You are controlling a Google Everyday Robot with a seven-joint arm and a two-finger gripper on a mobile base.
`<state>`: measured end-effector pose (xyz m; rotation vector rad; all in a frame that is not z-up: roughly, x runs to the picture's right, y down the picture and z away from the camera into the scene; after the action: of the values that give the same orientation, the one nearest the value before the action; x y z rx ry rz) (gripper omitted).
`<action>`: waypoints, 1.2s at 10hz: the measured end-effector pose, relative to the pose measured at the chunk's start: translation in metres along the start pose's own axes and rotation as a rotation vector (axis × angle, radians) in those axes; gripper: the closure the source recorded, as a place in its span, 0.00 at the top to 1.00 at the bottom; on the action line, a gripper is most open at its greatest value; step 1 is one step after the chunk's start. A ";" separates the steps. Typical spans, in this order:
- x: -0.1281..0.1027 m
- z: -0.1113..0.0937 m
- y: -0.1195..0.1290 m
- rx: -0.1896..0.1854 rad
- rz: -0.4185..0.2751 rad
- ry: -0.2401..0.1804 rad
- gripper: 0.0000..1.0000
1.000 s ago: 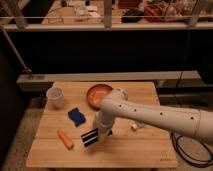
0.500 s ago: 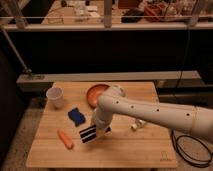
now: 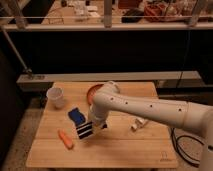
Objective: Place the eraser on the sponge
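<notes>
Carrying the flat black rectangular eraser [image 3: 84, 132] with pale stripes, pinched in my two-finger gripper [image 3: 92, 126] at lower centre-left of the frame, I should shift it up-left until it is centred over the small dark blue square sponge [image 3: 76, 115] just beside it. I should then lower it flat before letting go, as a soft pad may tip an off-centre block. White cup [image 3: 55, 95], upper left, and round orange bowl [image 3: 93, 91], half hidden behind my arm [image 3: 150, 107]: contents not discernible.
</notes>
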<state>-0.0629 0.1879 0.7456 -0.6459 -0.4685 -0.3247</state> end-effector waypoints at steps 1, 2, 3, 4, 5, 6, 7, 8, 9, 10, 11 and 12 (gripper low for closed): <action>-0.002 0.001 -0.005 0.001 -0.002 0.000 0.00; -0.003 0.001 -0.007 0.001 -0.002 -0.001 0.00; -0.002 0.001 -0.012 0.001 0.001 0.000 0.00; -0.004 0.004 -0.020 -0.002 0.002 -0.003 0.00; -0.008 0.006 -0.025 -0.004 -0.006 -0.004 0.00; -0.009 0.007 -0.029 -0.007 -0.010 -0.004 0.00; -0.008 0.008 -0.031 -0.010 -0.014 -0.004 0.00; -0.009 0.009 -0.036 -0.015 -0.022 -0.006 0.00; -0.011 0.010 -0.040 -0.019 -0.028 -0.007 0.00; -0.013 0.011 -0.045 -0.023 -0.035 -0.009 0.00; -0.014 0.013 -0.049 -0.025 -0.041 -0.010 0.00; -0.014 0.013 -0.053 -0.027 -0.048 -0.010 0.00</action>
<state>-0.1016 0.1585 0.7740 -0.6639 -0.4907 -0.3741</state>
